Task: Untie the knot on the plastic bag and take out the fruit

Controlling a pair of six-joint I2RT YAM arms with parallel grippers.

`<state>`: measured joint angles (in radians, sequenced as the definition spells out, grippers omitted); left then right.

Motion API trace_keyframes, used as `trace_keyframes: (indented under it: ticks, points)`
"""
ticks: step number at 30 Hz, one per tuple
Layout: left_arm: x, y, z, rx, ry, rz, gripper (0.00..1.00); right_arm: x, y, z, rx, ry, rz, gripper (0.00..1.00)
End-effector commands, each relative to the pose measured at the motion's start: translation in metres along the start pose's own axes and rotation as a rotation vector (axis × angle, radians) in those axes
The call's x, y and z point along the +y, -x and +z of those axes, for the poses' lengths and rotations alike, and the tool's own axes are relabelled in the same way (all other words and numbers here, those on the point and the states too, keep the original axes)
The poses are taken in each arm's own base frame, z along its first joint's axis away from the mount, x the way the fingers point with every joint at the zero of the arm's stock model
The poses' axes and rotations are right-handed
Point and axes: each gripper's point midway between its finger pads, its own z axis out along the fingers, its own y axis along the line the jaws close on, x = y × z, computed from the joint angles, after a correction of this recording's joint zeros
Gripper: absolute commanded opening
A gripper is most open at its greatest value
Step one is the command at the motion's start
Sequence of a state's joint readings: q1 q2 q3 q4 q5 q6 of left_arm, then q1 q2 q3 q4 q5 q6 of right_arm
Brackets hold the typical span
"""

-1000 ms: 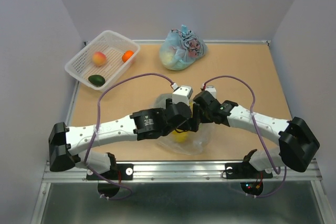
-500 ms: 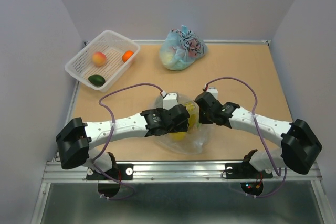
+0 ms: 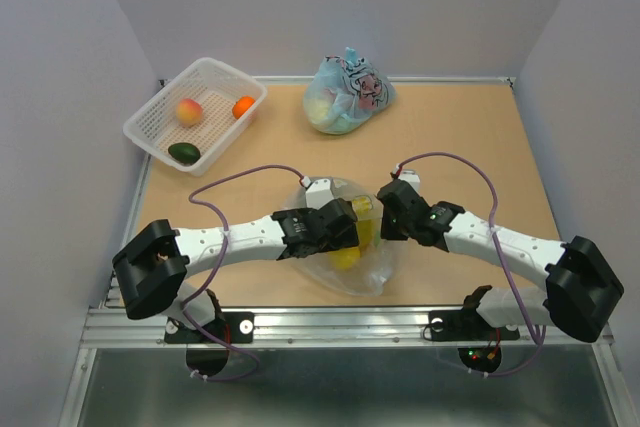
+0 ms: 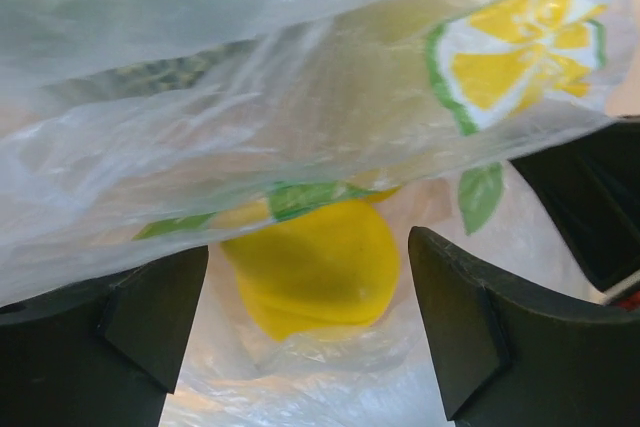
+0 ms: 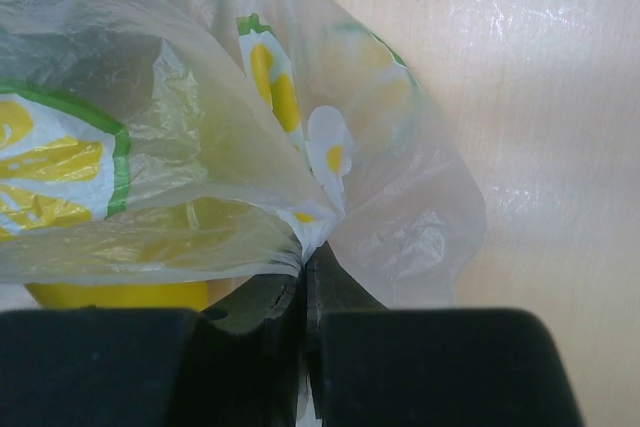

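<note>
Worktop (image 3: 470, 147): tan board, plastic bag (image 3: 375, 265) near front edge.
Left pincer (image 4: 308, 247): wide open, straddling lemon (image 4: 315, 277) inside the bag.
Right pincer (image 5: 303, 272): clamped on bag film.

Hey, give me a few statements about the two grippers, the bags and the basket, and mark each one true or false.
1. The right gripper is shut on the plastic bag. True.
2. The left gripper is shut on the lemon. False: its jaws stand open, with the lemon in view between them.
3. The basket holds a peach, an orange and a dark green fruit. True.
4. The light-blue bag lies in the basket. False: it lies on the table, apart from the basket.
</note>
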<state>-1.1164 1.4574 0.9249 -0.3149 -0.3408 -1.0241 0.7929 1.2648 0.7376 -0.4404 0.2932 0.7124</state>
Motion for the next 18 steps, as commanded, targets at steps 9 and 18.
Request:
trace_keyframes:
  ticks: [9,18]
  points:
    - [0.000,0.024,-0.021,-0.069,-0.027,-0.122,0.95,0.006,0.005,-0.005,-0.033,0.047,0.034,0.07]
    - [0.009,-0.001,0.002,-0.005,0.010,-0.100,0.95,0.006,0.001,-0.001,-0.020,0.051,0.026,0.07]
